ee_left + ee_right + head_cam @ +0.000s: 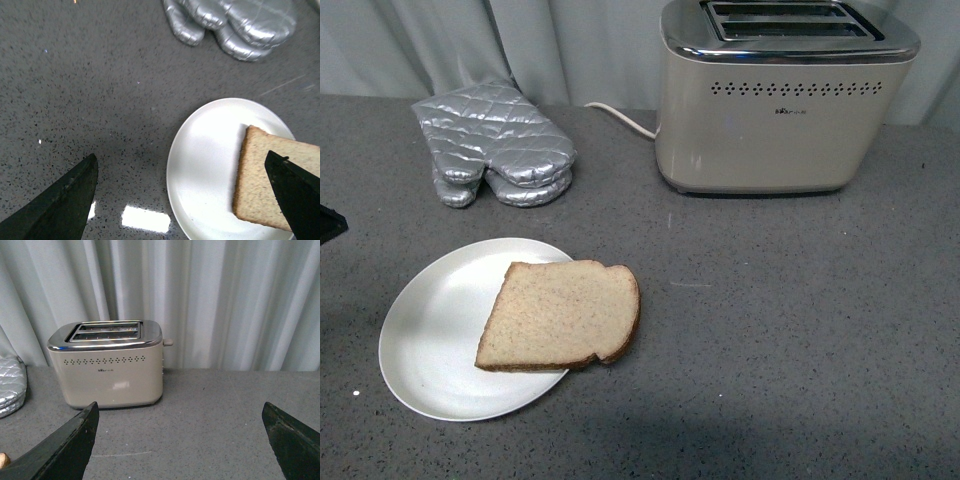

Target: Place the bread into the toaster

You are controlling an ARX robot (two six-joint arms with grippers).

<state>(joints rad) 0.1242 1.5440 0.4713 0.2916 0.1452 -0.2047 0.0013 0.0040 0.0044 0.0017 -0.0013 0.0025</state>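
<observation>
Our left gripper (181, 159) hangs over the near counter with its dark fingers spread wide and nothing between them. Our right gripper (180, 410) is just as wide and empty, and faces the toaster. Nearest us, the bread (560, 315) lies flat, partly on the round white plate (440, 330). Its rounded, crusted end pokes out past the rim toward the right. We judge the slice light, soft and crumbly, so it is likely to bend or tear if pinched hard. The overhanging crust looks the firmest place to hold it, with one finger above and one beneath. The glossy plate may slide on the speckled grey countertop (800, 330). Further back on the left lies a quilted silver oven mitt (495, 145), puffy and shiny. Beyond it on the right stands the toaster (780, 100), a smooth beige box with a chrome top, two open slots, a row of small vent holes and a white cord (620, 118). Pale pleated curtain (225, 300) hangs behind it all.
</observation>
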